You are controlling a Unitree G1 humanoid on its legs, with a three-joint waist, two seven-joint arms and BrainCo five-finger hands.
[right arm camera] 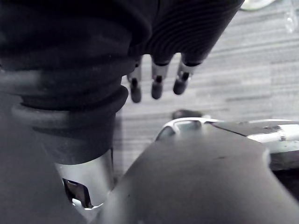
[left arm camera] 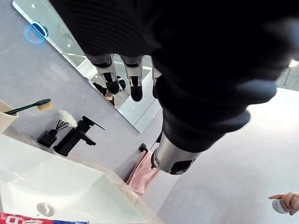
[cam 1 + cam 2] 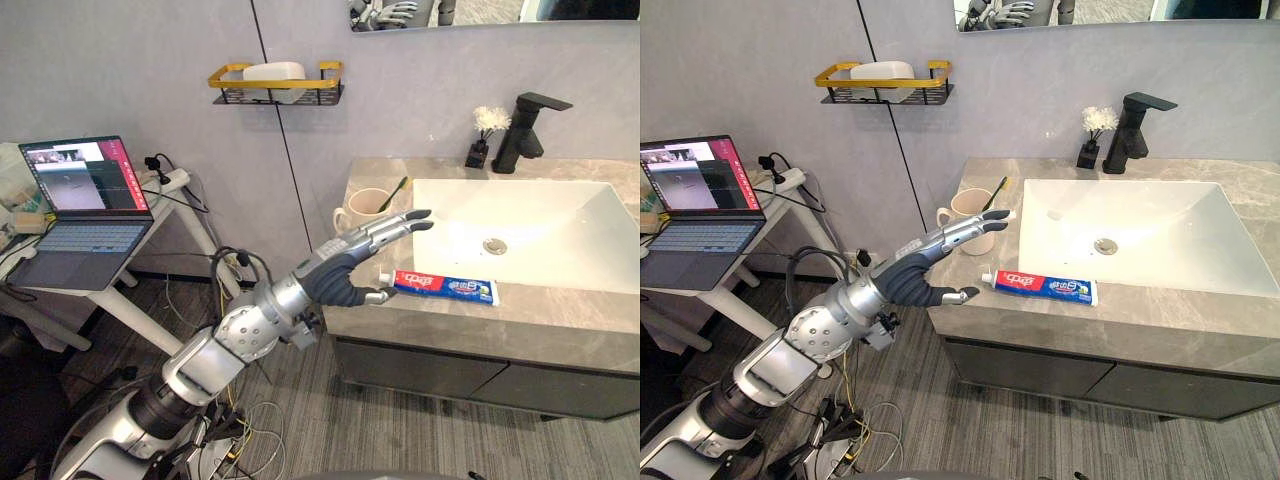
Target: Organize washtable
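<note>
My left hand (image 3: 345, 272) is spread wide, fingers straight and holding nothing, off the near left corner of the sink (image 3: 540, 235). Its thumb sits just beside the capped end of the toothpaste (image 3: 447, 288); I cannot tell if they touch. The toothpaste lies flat on the washtable (image 3: 560, 315) along the sink's front rim. A cup (image 3: 362, 210) with a toothbrush (image 3: 393, 195) stands by the sink's left rim. My right hand (image 1: 156, 84) hangs relaxed and empty over the floor.

A grey panelled wall (image 3: 150, 60) and mirror (image 3: 480, 12) back the stone-topped washtable (image 3: 560, 320), right; a white desk (image 3: 165, 215) with a laptop (image 3: 85, 200) stands left on grey floor (image 3: 330, 430).
</note>
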